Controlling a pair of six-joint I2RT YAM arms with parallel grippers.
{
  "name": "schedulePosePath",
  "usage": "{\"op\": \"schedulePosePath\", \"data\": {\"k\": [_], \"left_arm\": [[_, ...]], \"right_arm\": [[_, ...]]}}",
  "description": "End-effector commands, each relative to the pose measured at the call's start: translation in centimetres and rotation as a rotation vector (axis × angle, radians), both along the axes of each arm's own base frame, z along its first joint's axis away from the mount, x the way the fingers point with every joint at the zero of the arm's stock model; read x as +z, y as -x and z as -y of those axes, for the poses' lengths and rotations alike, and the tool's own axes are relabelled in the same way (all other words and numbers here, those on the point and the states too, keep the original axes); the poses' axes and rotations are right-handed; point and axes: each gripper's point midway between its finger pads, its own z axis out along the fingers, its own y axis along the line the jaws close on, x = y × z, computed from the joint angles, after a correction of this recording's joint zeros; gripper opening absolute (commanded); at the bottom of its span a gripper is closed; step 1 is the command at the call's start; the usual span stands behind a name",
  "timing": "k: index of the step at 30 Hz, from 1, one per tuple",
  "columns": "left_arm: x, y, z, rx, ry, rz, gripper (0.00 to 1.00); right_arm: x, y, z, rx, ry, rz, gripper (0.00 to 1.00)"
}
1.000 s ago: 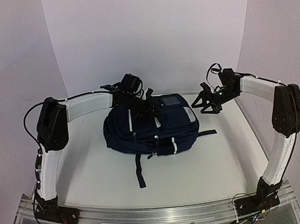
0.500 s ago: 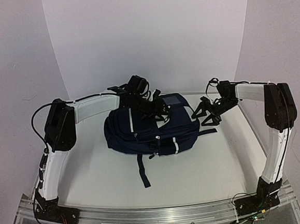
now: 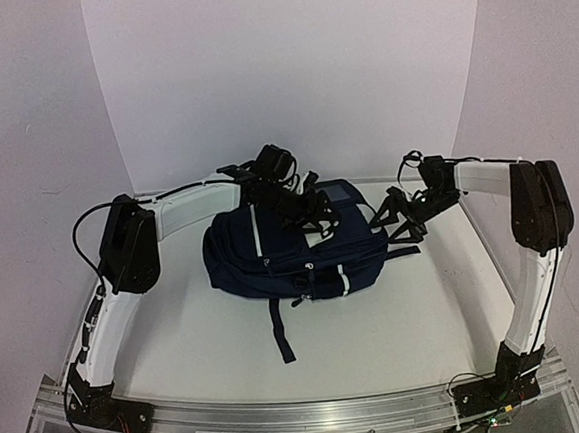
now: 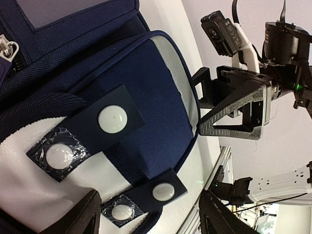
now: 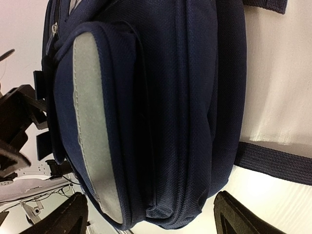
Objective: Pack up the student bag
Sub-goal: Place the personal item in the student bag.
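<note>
The student bag [image 3: 293,256], a dark navy backpack with pale stripes, lies on its back mid-table. My left gripper [image 3: 314,214] hovers open over its upper part. In the left wrist view the gripper [image 4: 148,219] straddles a navy tab with a white snap [image 4: 162,191] without touching it. My right gripper [image 3: 395,218] stands open at the bag's right end. In the right wrist view its gripper [image 5: 156,219] spans the bag's rounded end [image 5: 195,146] beside a grey stripe [image 5: 90,122], with small gaps either side.
A black strap [image 3: 282,337] trails from the bag toward the near edge of the white table [image 3: 428,316]. Another strap [image 3: 403,256] sticks out to the right under my right gripper. A metal rail [image 3: 305,416] runs along the front. The two grippers are close together over the bag.
My left gripper has opened and shifted right over the bag's top. My right gripper has dropped at the bag's right end. The bag has slid slightly right.
</note>
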Motion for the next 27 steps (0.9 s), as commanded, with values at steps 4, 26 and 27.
{"op": "schedulePosePath", "data": {"k": [4, 26, 27], "left_arm": [[10.5, -0.7, -4.3, 0.057, 0.041, 0.116, 1.0], [-1.1, -14.3, -21.1, 0.365, -0.322, 0.132, 1.0], [-1.9, -13.9, -20.8, 0.343, -0.318, 0.116, 1.0]], "right_arm": [[4.0, 2.2, 0.0, -0.023, -0.033, 0.06, 0.97], [-1.4, 4.4, -4.0, -0.033, 0.189, 0.071, 0.98], [-2.0, 4.4, -3.9, -0.036, 0.195, 0.062, 0.98]]}}
